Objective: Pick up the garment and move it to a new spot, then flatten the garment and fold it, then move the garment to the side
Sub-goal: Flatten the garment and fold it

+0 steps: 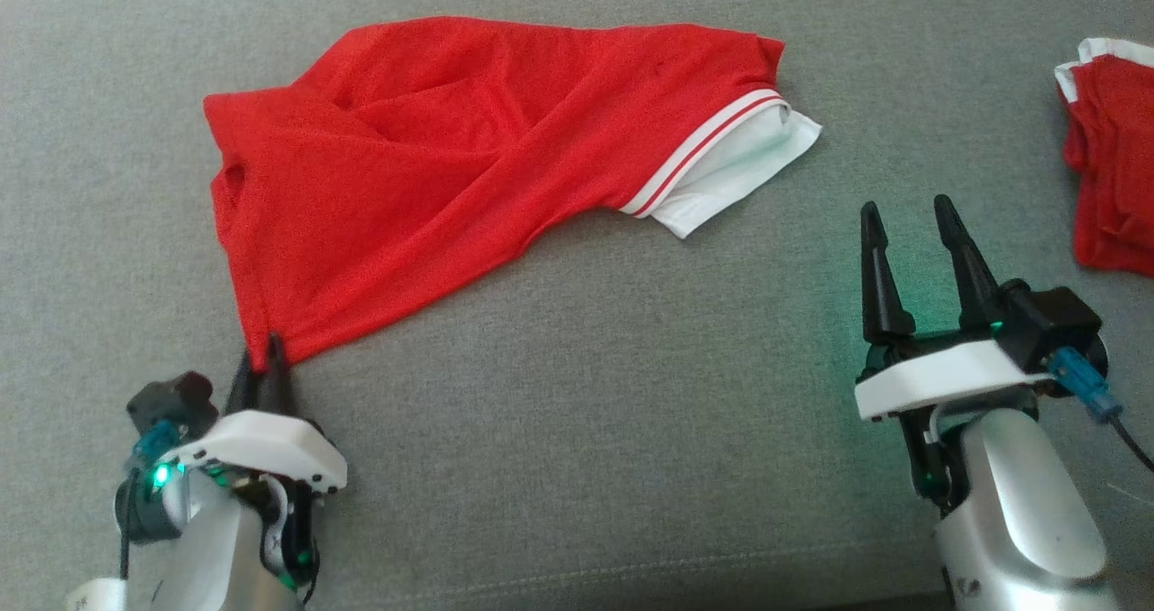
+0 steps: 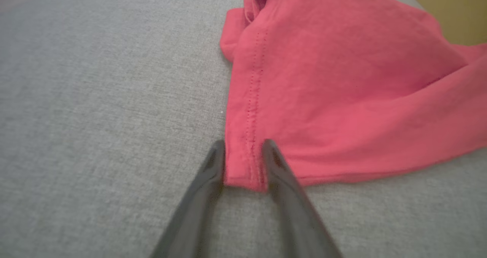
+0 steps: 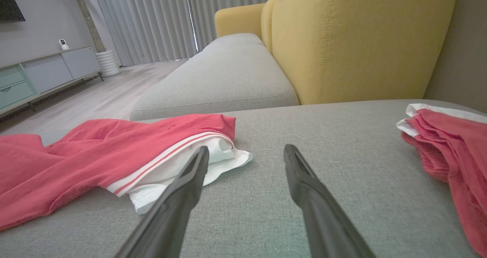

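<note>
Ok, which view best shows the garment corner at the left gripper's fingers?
Left wrist view: the hemmed corner lies between the fingers of the left gripper, with its stitching plain to see. The head view shows that corner small, partly hidden by the fingertips. The right wrist view shows the garment's other end, with the white cuff.

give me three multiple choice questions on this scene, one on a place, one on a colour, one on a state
1. Where is the left gripper? A at the red garment, near corner B over its white cuff C on the yellow backrest
2. What colour is the cushion under it? A yellow B grey C blue
3. How do the jaws of the right gripper stand? A shut on cloth B shut, empty C open, empty
1A, its fingers flank the hem corner; 2B, grey weave all round; 3C, jaws apart over bare cushion.
</note>
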